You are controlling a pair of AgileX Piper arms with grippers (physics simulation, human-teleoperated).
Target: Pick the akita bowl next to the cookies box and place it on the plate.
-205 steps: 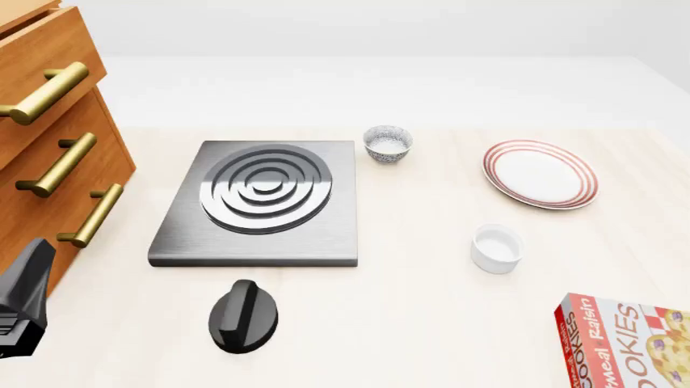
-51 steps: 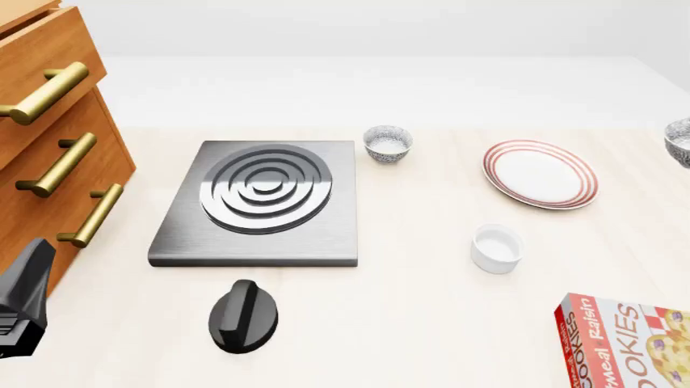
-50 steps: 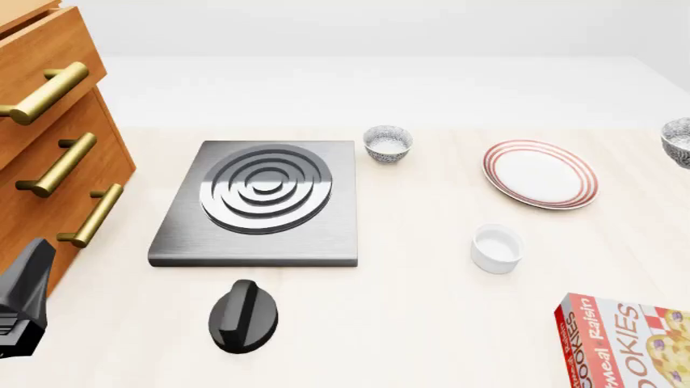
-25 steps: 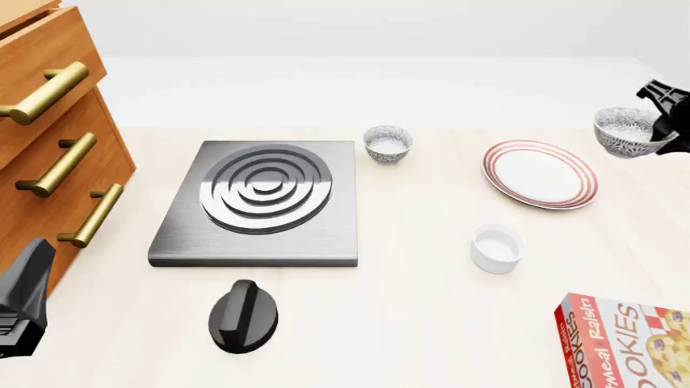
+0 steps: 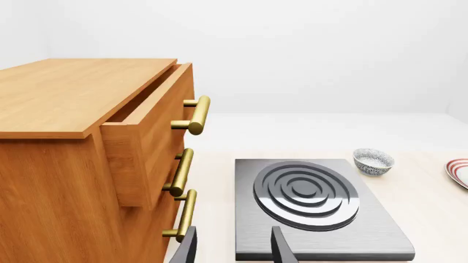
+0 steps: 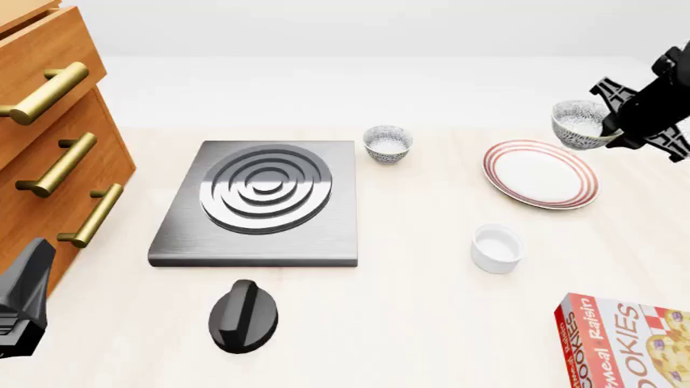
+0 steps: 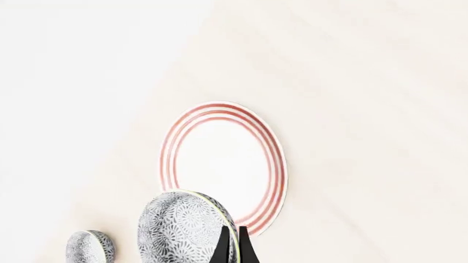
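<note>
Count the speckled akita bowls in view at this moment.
2. One akita bowl is held off the table in the right gripper, near the plate's far-right rim. The other bowl sits on the table by the stove's far-right corner.

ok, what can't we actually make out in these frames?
- Cookies box: front view, cut off by the right and bottom edges.
- Right gripper on the akita bowl: front view, arm runs out of frame; right wrist view shows only the fingertips at the rim.
- Plate: left wrist view, only a sliver at the edge.
- Left gripper: finger bases out of frame.
</note>
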